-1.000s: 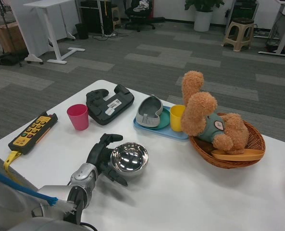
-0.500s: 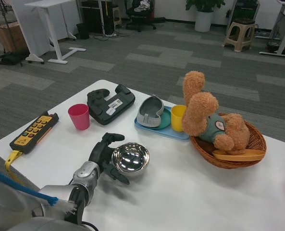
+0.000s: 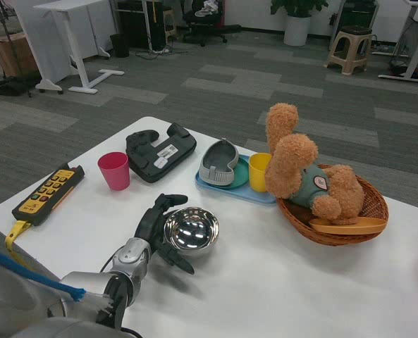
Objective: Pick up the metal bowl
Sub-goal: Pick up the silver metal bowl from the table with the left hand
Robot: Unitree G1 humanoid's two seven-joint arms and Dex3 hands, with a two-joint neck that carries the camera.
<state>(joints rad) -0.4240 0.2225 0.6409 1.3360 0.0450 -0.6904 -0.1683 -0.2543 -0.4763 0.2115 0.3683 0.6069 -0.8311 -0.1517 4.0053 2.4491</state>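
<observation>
A: Start from the fingers (image 3: 168, 202). How do they lie?

B: The black fingers of the left hand (image 3: 154, 229) spread around the left side of the metal bowl (image 3: 190, 230). Some reach over the far rim, one lies under the near rim. They look still open, so I judge the hand does not grip it yet. The bowl is still on the table (image 3: 300, 282).

A: Where is the bowl?

B: Lower middle of the frame, a little left, on the white table, well apart from the other things. This free place is probably why the hand can come from the side without touching anything.

A: And the right hand?

B: It does not show in the picture.

A: What is around?

B: Going outward: above and left, a pink cup (image 3: 114, 170) and a black game controller (image 3: 161, 152). At far left, a yellow and black remote (image 3: 48, 193) near the table edge. Above the bowl, a blue tray (image 3: 235, 189) carries a grey shoe-shaped thing (image 3: 218, 163) on a green plate, and a yellow cup (image 3: 259, 172). At right, a brown teddy bear (image 3: 304, 165) sits in a wicker basket (image 3: 367, 215).

A: What does the next move need?

B: I think closing the fingers, then a straight lift, with the rim held firm, because smooth metal may slip.
</observation>
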